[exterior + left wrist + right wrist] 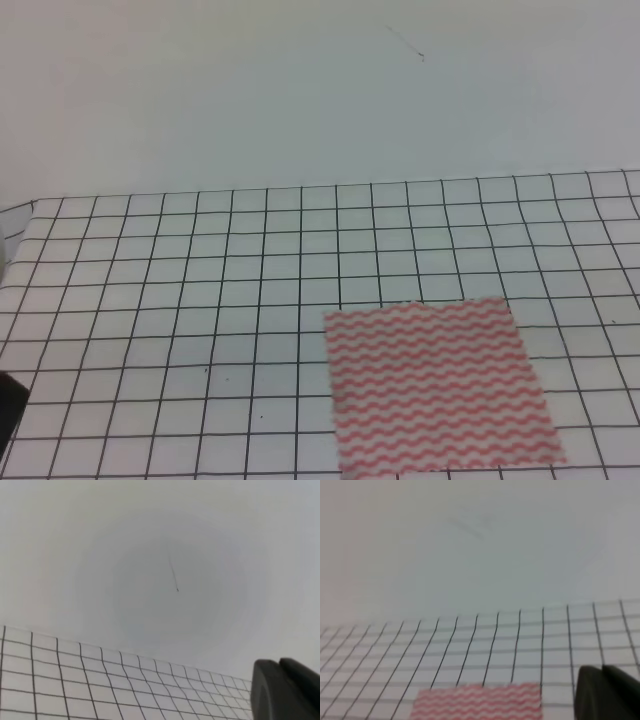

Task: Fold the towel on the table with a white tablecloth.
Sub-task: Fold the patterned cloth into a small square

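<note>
Only a dark corner of each gripper shows, left (285, 690) and right (607, 692); grip state unreadable. The thin red-pink wavy-striped towel (435, 385) lies flat, squarish, edges slightly skewed to the white black-gridded tablecloth (200, 300).

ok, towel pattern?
Red-pink wavy stripes on white; the towel shows best in the exterior high view.

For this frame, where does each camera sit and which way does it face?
Exterior high: above the front, looking down on the tablecloth and flat towel; a dark bit of a gripper at lower left.
Left wrist: low, facing the far wall; left gripper tip at lower right.
Right wrist: low, facing the towel's far edge; right gripper tip.
All share the tablecloth.
</note>
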Controlling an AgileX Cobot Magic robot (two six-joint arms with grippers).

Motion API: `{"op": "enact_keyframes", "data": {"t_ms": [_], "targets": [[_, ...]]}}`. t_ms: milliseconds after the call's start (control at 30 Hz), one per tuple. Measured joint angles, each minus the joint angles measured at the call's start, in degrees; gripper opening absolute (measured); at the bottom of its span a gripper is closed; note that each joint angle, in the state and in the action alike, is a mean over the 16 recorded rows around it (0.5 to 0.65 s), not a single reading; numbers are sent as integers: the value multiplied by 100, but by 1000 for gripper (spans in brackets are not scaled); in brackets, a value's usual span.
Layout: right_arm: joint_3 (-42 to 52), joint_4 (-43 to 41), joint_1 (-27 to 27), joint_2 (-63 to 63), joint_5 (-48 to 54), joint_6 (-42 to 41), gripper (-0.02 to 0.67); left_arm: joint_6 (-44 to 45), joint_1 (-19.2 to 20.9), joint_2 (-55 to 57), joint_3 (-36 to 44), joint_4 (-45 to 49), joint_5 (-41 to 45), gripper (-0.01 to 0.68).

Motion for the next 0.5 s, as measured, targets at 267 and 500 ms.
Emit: {"op": "enact_keyframes", "data": {"t_ms": [267,500], "targets": [[-592,87,261,1739,1085,-96,-1,516,0,1248,-490,-2,592,-1],[-827,242,345,3176,1652,-105,-1,627,-1,2257,-719,-27,1041,-1]]}}
